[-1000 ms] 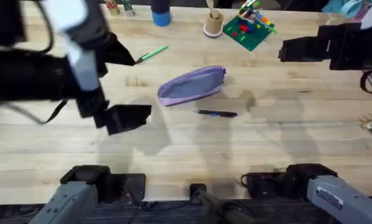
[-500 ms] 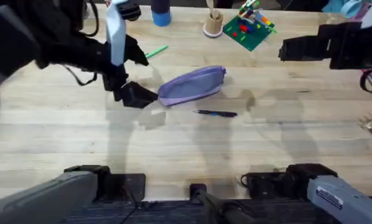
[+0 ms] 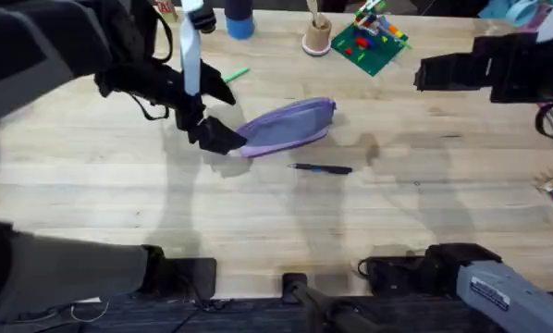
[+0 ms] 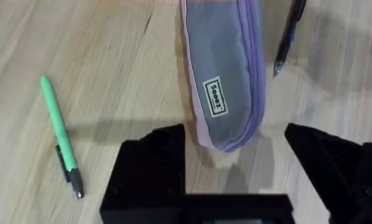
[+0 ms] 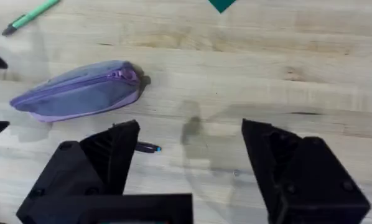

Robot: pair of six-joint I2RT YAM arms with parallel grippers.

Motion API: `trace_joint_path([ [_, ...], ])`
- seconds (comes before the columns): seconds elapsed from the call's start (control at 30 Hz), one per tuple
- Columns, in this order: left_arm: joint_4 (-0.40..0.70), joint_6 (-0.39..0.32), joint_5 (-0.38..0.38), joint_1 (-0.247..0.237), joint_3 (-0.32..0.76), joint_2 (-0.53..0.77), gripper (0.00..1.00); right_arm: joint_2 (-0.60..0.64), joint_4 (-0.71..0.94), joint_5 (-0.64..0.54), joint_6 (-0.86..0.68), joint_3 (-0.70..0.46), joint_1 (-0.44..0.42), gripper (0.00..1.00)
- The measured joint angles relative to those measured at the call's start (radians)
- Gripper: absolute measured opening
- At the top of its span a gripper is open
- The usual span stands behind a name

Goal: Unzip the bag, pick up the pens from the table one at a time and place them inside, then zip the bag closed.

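Overhead: the bag (image 3: 286, 127) lies near the middle of the table (image 3: 258, 213), its long axis running from 8 o'clock up to 2 o'clock, zipper along the top edge and closed as far as it shows. The left gripper (image 3: 223, 139) sits at the bag's 8 o'clock end, still a little above it, not touching. The green pen (image 3: 228, 76) lies at 10 o'clock from the bag, partly behind the left arm. The dark pen (image 3: 323, 168) lies just beside the bag at 5 o'clock. Beyond, at 12 to 1 o'clock, stand a blue cup (image 3: 239, 20), a small wooden pot (image 3: 317, 37) and a green toy-brick plate (image 3: 369, 42). The right gripper (image 3: 424, 74) hangs well apart at 3 o'clock.

Left wrist: its 2 fingers (image 4: 152, 168) are spread wide around the bag's near end, gripping nothing.

Right wrist: fingers (image 5: 111, 155) wide apart, empty, above bare table.
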State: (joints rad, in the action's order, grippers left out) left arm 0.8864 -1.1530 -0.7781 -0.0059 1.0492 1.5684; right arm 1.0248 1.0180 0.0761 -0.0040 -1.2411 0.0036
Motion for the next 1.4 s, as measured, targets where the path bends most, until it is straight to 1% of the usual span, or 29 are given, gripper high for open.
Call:
trace_joint_path([
  [0.27, -0.044, 0.000, -0.094, 0.000, 0.000, 0.102, 0.994, 0.000, 0.000, 0.000, 0.000, 0.000, 0.000, 0.996],
  [0.4, -0.054, 0.000, -0.112, -0.009, 0.000, 0.129, 0.993, 0.000, 0.000, 0.000, 0.000, 0.000, 0.000, 0.996],
  [0.6, -0.064, 0.000, -0.116, -0.041, 0.000, 0.134, 0.996, 0.000, 0.000, 0.000, 0.000, 0.000, 0.000, 0.996],
  [0.63, -0.066, 0.000, -0.116, -0.046, 0.000, 0.134, 0.983, 0.000, 0.000, 0.000, 0.000, 0.000, 0.000, 0.996],
  [0.7, -0.069, 0.000, -0.116, -0.054, 0.000, 0.134, 0.902, 0.000, 0.000, 0.000, 0.000, 0.000, 0.000, 0.995],
  [0.77, -0.070, 0.001, -0.114, -0.059, 0.000, 0.134, 0.769, 0.000, 0.000, 0.000, 0.000, 0.000, 0.000, 0.995],
  [0.83, -0.070, 0.000, -0.109, -0.060, 0.000, 0.134, 0.522, 0.000, 0.000, 0.000, 0.000, 0.000, 0.000, 0.995],
  [0.87, -0.070, 0.000, -0.108, -0.060, 0.000, 0.134, 0.355, 0.000, 0.000, 0.000, 0.000, 0.000, 0.000, 0.995],
  [0.93, -0.076, -0.004, -0.104, -0.060, 0.000, 0.134, 0.086, 0.000, 0.000, 0.000, 0.000, 0.000, 0.000, 0.995],
  [0.97, -0.079, -0.005, -0.100, -0.060, 0.000, 0.134, 0.056, 0.000, 0.000, 0.000, 0.000, 0.000, 0.000, 0.995],
  [1.0, -0.079, -0.006, -0.098, -0.062, 0.001, 0.134, 0.048, 0.000, 0.000, 0.000, 0.000, 0.000, 0.000, 0.995],
  [1.23, -0.079, -0.006, -0.096, -0.063, 0.001, 0.134, 0.045, 0.000, 0.000, 0.006, 0.000, 0.000, 0.000, 0.995],
  [1.33, -0.079, -0.006, -0.096, -0.063, 0.001, 0.134, 0.044, 0.000, -0.003, 0.038, -0.006, 0.000, 0.000, 0.996],
  [1.4, -0.079, -0.006, -0.096, -0.063, 0.001, 0.134, 0.044, 0.002, -0.018, 0.078, -0.050, 0.000, 0.000, 0.996],
])
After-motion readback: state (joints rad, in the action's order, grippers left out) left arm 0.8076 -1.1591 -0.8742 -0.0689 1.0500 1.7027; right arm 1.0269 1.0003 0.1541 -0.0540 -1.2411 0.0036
